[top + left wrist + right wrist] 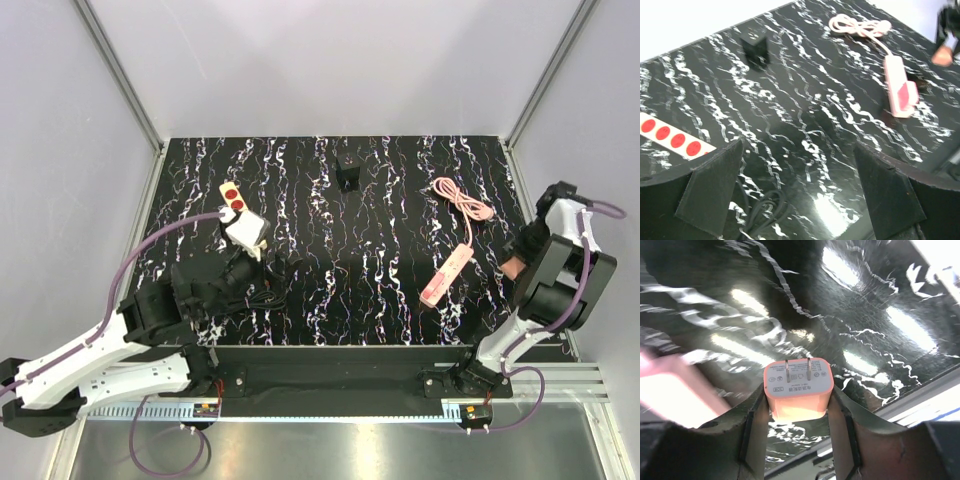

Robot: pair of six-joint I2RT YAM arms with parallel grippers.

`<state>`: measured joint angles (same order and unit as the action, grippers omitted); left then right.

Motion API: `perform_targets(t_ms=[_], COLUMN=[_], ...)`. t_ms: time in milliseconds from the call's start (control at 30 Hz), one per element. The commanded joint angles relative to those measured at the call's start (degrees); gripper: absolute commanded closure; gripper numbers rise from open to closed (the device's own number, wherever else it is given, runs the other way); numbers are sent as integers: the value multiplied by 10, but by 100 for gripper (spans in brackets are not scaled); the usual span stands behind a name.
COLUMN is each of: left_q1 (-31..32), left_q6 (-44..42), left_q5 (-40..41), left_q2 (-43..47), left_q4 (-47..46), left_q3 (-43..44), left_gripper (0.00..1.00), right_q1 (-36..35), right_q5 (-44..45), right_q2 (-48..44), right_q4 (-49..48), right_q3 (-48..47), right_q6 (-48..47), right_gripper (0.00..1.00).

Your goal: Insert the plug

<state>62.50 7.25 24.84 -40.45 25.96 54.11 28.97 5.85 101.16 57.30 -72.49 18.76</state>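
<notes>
Pink plug (pixel 797 390), prongs outward, lower centre: clamped in right gripper (pixel 797 405). Left gripper (pixel 800 175): fingers apart, empty. Risk: loose pink power strip (pixel 446 276), mid-right, may slide under misaligned prongs.

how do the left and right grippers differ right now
The left gripper is open and empty; the right gripper is shut on the pink plug. The left gripper sits by the red-dotted strip, the right gripper near the pink power strip. Both are black.
</notes>
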Motion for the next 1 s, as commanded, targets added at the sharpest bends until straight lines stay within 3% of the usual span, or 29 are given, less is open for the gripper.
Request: perform_targets(t_ms=[0,200,367,433,600,667,767,967], left_q1=[0,-16,-71,-128,-299,-315,-319,-324], left_q6=[51,86,113,123,150,151,158,182], left_q5=[-40,-91,-246,-352,-558,-572,-581,-593], left_q2=[-13,-43,-116,-150,-203,-233,-270,-343], left_q4=[23,51,76,87,96,96,95,86], left_q3=[56,94,130,150,171,186,215,261], left_gripper=[1,1,1,2,9,10,11,16], right_q1=[-8,-77,-222,-313,-457,-541,-608,-661], right_q5=[-24,-78,-122,-126,-147,-140,-144,-158], right_q2=[-60,-110,-163,-189,-228,-236,-245,-258], right_q4=[4,18,8,-15,-74,-97,-144,-209], right_q3=[-45,-83,-130,-126,-89,-73,-40,2], right_q6=[-13,-49,-46,-35,-33,-59,-73,-94], right_gripper=[100,100,100,100,100,100,100,100])
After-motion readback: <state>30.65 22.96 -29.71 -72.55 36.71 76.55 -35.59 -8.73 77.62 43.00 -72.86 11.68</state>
